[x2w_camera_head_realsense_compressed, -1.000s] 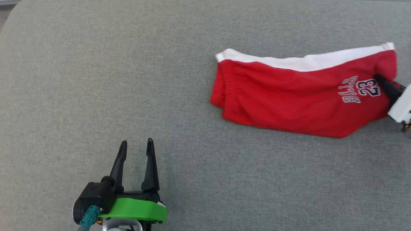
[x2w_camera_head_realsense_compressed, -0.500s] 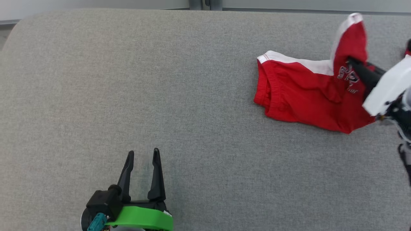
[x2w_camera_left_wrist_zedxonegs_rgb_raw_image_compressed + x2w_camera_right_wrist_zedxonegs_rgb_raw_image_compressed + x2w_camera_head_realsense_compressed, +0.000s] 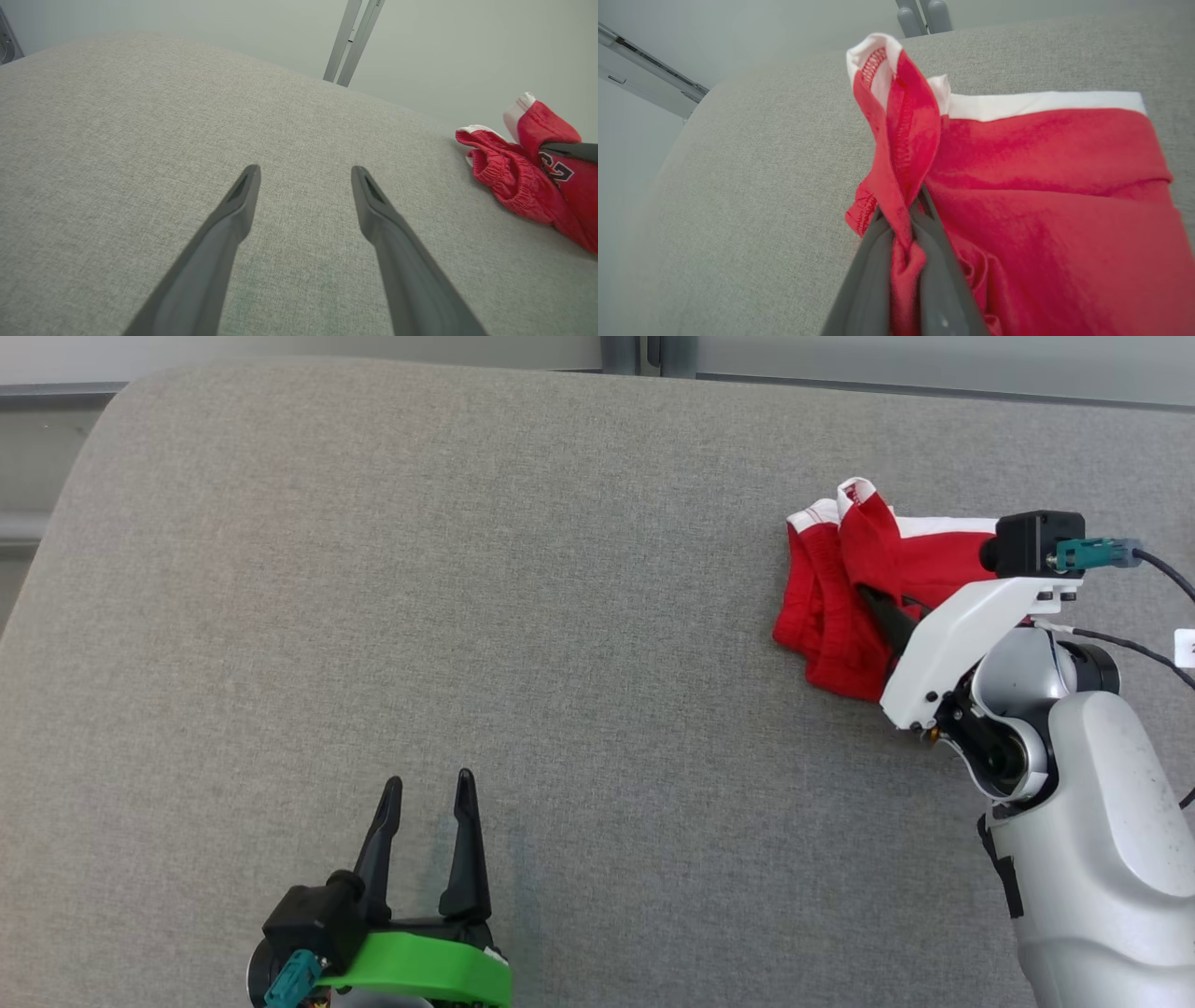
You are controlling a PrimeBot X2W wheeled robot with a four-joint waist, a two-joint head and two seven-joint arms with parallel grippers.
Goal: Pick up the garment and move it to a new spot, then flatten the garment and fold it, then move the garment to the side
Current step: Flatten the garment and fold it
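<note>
The garment [image 3: 840, 616] is a pair of red shorts with a white stripe, bunched at the right of the grey padded surface [image 3: 467, 569]. My right gripper [image 3: 882, 611] is shut on one red hem end, holding it up and over the waistband side. In the right wrist view the pinched cloth [image 3: 901, 154] rises from between the fingers of my right gripper [image 3: 903, 210], with the rest of the garment [image 3: 1041, 186] lying flat behind. My left gripper [image 3: 428, 782] stands open over bare fabric at the lower left, far from the shorts. Its wrist view shows my left gripper [image 3: 304, 171] empty and the garment [image 3: 514, 172] at the right.
The surface's far edge runs along a pale wall with a grey metal post [image 3: 639, 353]. Its rounded left corner [image 3: 93, 420] drops off to the floor. My white right forearm [image 3: 1083, 840] covers the lower right of the surface.
The right gripper has carried the lettered end of the shorts up and leftward over the waistband end, doubling the garment. The head view has shifted too. The left gripper stays open and still.
</note>
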